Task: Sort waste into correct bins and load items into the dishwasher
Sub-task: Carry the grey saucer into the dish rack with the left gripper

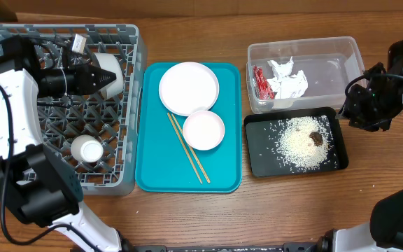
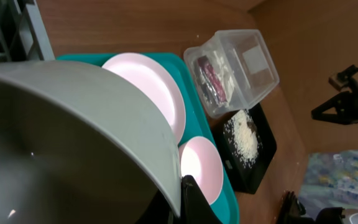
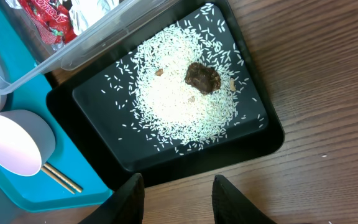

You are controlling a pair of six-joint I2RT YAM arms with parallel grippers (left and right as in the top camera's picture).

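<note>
1. Left gripper (image 1: 97, 78) is reaching in over the grey dish rack (image 1: 110, 183) and pinching a white bowl (image 1: 112, 72) by its rim.
2. In the left wrist view that bowl (image 2: 67, 143) is filling the lower left of the frame, with one dark finger (image 2: 194, 198) pressing at its rim.
3. The bowl is being held tipped on its side over the rack's upper right part.
4. A white cup (image 1: 87, 149) is sitting in the rack, lower middle, well apart from the held bowl.
5. The teal tray (image 1: 156, 164) is lying between the rack and the two bins.
6. It is carrying the white plate (image 1: 189, 87) and the pale pink bowl (image 1: 203, 130), which is touching the plate's lower edge.
7. The chopsticks (image 1: 187, 148) are lying diagonally on the tray, running along the pink bowl's left side.
8. The clear tub (image 1: 331, 59) is holding the red wrapper (image 1: 261, 82) at its left end, with the white napkin (image 1: 287, 79) just beside it.
9. The black tray (image 1: 261, 157) is sitting just below the tub, holding the rice (image 1: 299, 143) with the brown lump (image 1: 315, 138) on it.
10. Right gripper (image 1: 355, 106) is hovering by the black tray's right side.
11. In the right wrist view its fingers are spreading apart (image 3: 176, 200) with nothing between them, over the tray's near rim and the wooden table (image 3: 328, 74).
</note>
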